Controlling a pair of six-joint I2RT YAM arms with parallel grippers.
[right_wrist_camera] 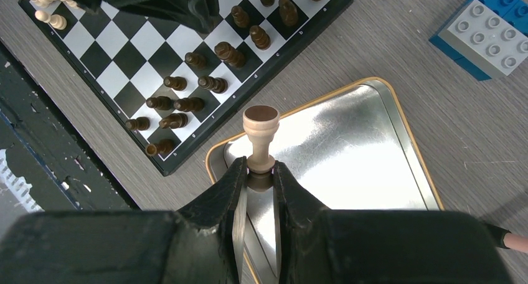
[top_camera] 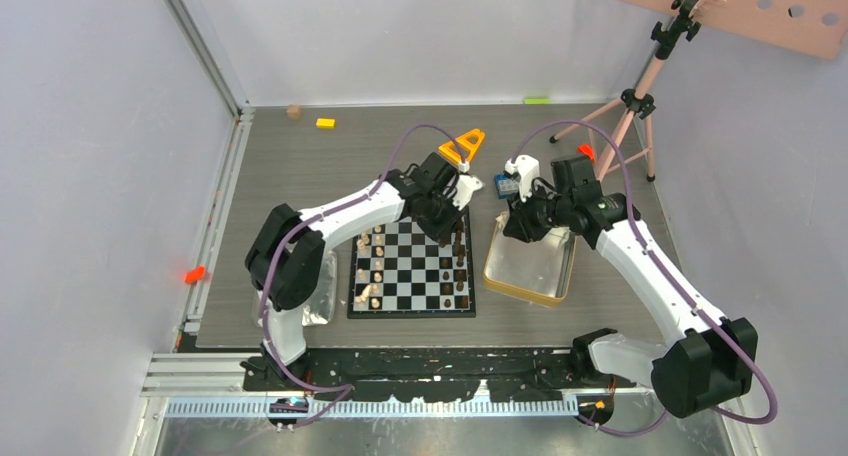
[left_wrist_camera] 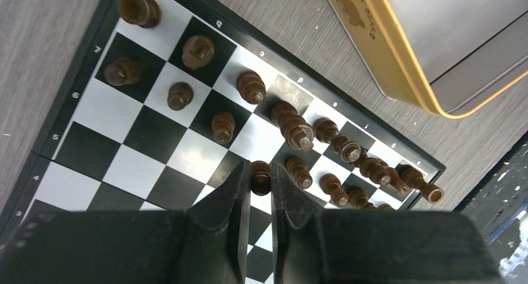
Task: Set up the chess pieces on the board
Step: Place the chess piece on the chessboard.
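Nearest the arm bases, the board [top_camera: 412, 276] lies flat on the counter [top_camera: 290, 176]. The light tan pieces [top_camera: 376, 268] are lined along its left side and the dark brown pieces [top_camera: 459, 266] run down its right. The left arm [top_camera: 340, 216] reaches over the board's far right corner. The left jaws are clenched on one dark piece [left_wrist_camera: 260, 177], pinched at the fingertips above the squares beside the dark rows. I can't tell whether it touches the board.

Just right of the board sits the gold-rimmed tin [top_camera: 520, 291]. Above it the right jaws are grasping a tan piece [right_wrist_camera: 260, 131] by its narrow end, and its wide round end pokes out past the fingertips.

Beyond the tin lies a blue and grey toy brick [right_wrist_camera: 489, 38]. Farther back are an orange triangle [top_camera: 462, 146], a yellow block [top_camera: 325, 123] and, far right, a pink tripod [top_camera: 630, 116].
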